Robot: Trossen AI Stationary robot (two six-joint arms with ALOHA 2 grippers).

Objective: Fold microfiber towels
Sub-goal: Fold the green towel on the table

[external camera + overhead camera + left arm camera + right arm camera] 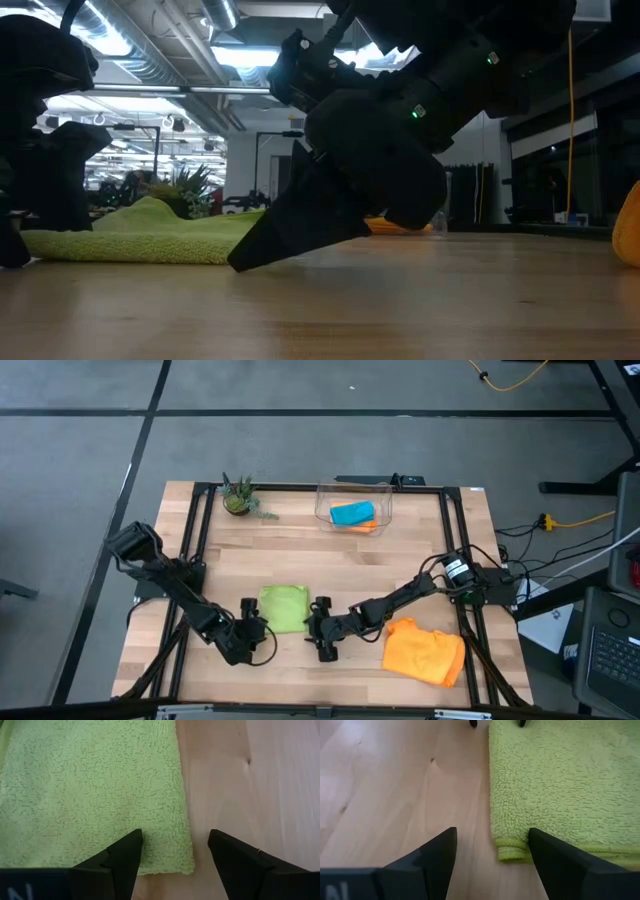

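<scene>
Ceiling strip lights [240,55] glare behind a dark, backlit arm in the low view; the overhead view is evenly lit.

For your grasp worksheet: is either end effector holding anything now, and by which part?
Nothing is held. The left end effector and right end effector are both open at corners of the folded green towel, gripping no cloth.

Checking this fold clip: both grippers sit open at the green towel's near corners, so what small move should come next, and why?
Probably close both open grippers, left gripper and right gripper, on the lime green towel's near corners, to grasp it for the next fold: the corners lie between the open fingers, and neither gripper holds it yet.
</scene>
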